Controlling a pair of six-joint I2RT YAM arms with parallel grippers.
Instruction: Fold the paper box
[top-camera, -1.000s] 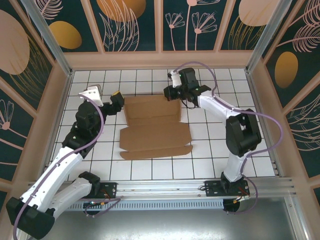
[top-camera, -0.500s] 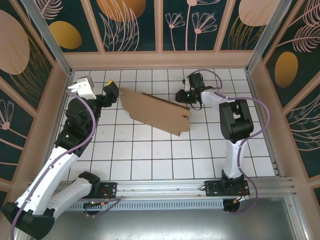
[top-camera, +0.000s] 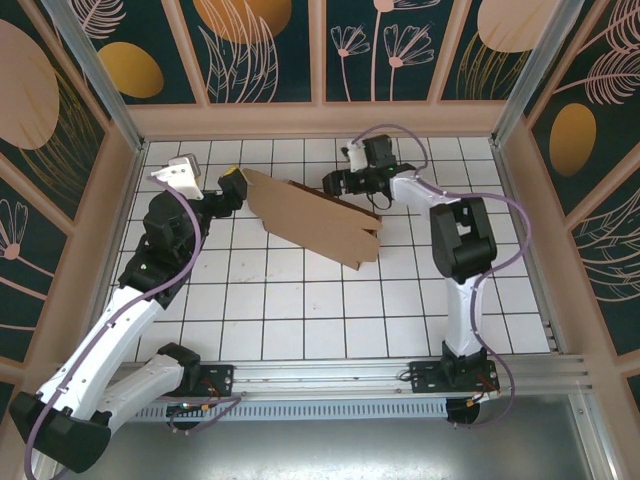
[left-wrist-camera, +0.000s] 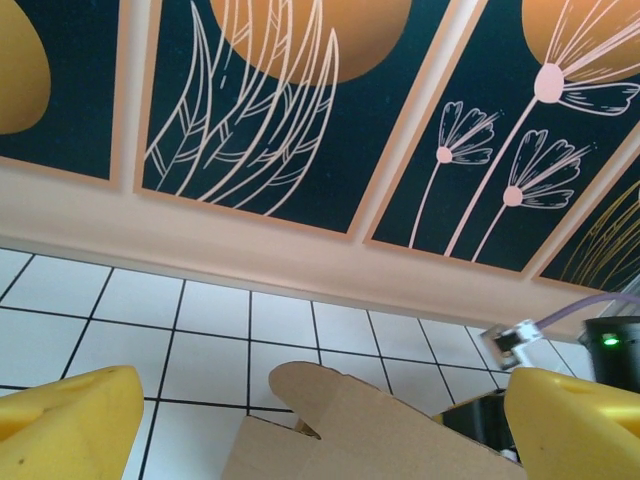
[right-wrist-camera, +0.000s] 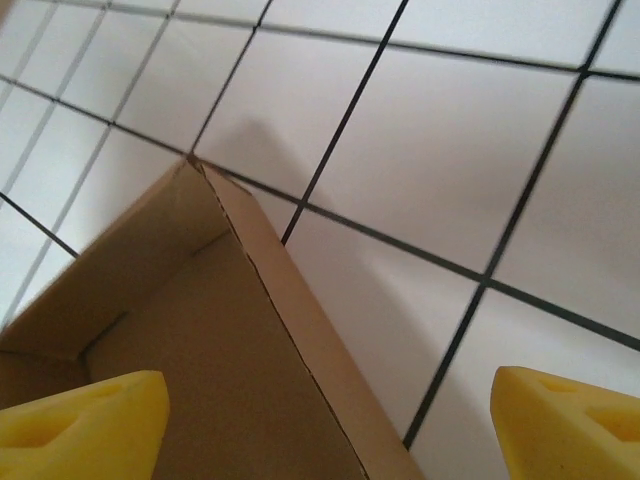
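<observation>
Toward the far middle of the white tiled bench (top-camera: 300, 310), between the two arms: the paper box (top-camera: 318, 218), plain brown cardboard, partly folded, slanting from far left to near right. At its far-left end, just beside a rounded flap (left-wrist-camera: 330, 385): the left gripper (top-camera: 234, 188), spread wide. From the left wrist, that flap rising in the gap between the yellow fingers (left-wrist-camera: 60, 425), touching neither. At the far edge of the cardboard, right of centre: the right gripper (top-camera: 335, 184). From the right wrist, yellow tips likewise wide apart, clamped on nothing; between and below them a folded corner of the box, two panels meeting at a crease, over the black grid lines. Whether that corner rests on the bench or hangs above it: cannot tell.
</observation>
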